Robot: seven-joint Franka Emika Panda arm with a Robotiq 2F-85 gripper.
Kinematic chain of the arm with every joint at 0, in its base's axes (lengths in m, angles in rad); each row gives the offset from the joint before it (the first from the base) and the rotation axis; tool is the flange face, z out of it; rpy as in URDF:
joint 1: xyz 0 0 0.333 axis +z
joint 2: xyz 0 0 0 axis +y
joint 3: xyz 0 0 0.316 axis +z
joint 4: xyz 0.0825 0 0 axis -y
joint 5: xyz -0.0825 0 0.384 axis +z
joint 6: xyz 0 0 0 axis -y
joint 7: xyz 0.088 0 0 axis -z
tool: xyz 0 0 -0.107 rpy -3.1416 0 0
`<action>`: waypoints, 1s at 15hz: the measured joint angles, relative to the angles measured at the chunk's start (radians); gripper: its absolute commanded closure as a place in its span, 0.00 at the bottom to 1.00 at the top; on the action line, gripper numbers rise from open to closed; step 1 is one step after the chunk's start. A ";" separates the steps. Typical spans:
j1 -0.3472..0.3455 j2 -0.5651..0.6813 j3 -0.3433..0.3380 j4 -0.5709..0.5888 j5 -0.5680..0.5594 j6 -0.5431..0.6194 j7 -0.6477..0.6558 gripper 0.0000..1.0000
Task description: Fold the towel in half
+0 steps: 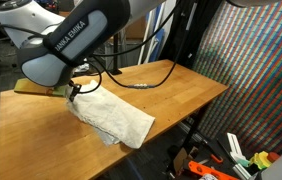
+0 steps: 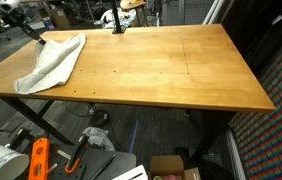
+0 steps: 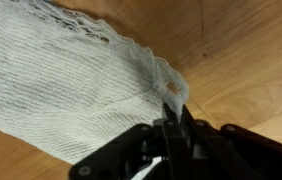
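One corner is all we've got so far: the gripper (image 3: 171, 108) is pinching the hem of the white towel (image 3: 61, 90), which lies rumpled at one end of the wooden table (image 2: 161, 70). The fold looks barely begun; carrying that corner across remains, we reckon.

I read this as a robotics lab or workshop: Franka arm (image 1: 66, 40) over a bare wooden desk (image 2: 181, 80) on black metal legs, orange tool (image 2: 38, 158) on a dark side table, cardboard box (image 2: 171, 167) dumped on the floor, patterned carpet (image 1: 261, 70).
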 measured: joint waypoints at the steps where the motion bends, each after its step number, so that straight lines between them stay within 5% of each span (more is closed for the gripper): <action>1: 0.001 0.002 -0.003 0.000 0.000 0.002 0.017 0.90; 5: 0.001 0.033 -0.019 0.078 0.049 -0.013 0.137 0.91; 15: -0.004 0.297 -0.140 0.494 0.107 -0.101 0.468 0.91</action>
